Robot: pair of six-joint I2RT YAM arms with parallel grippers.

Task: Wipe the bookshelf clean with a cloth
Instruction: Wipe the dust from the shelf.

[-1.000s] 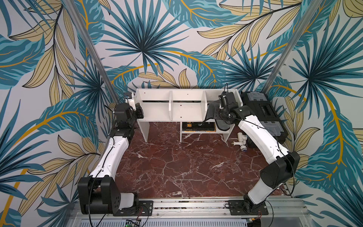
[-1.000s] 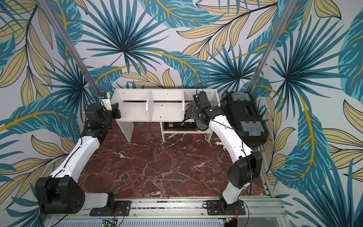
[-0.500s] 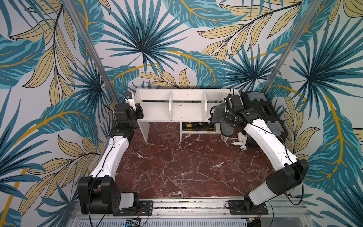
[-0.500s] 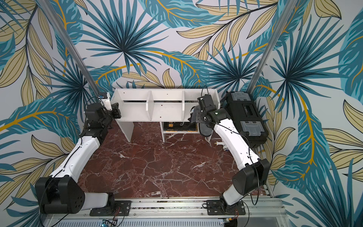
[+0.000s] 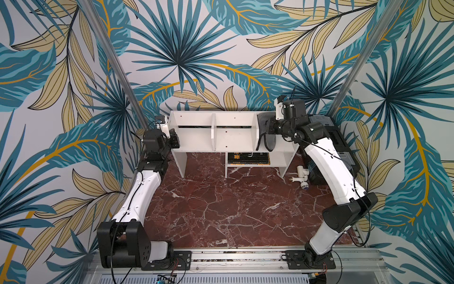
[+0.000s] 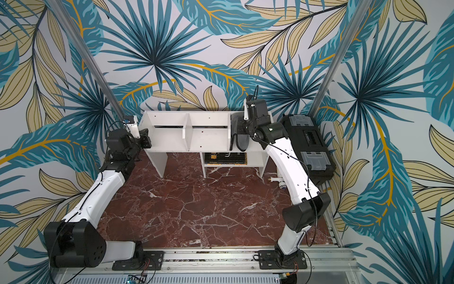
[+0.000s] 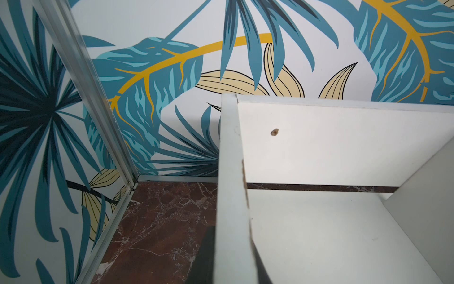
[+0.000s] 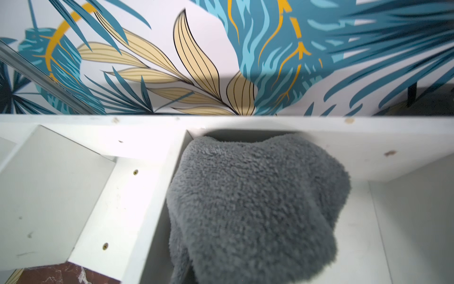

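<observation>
Right hand (image 5: 272, 126) is closed on the cloth (image 5: 266, 137), a dark grey fleecy rag. The rag hangs from it inside the rightmost top compartment of the bookshelf (image 5: 233, 134), draped against the right divider. From the right wrist, the cloth (image 8: 258, 204) fills the left part of that bay up to the back board.

Over the last second this hand has carried the rag from the bay's front edge further back and closer to the divider, so the wipe appears to be working this compartment's inner faces. Whether the other two bays are done cannot be told.

Left hand (image 5: 175, 140) has not moved. It grips the shelf's left end panel, steadying the unit on the red marble worktop (image 5: 233, 209).
</observation>
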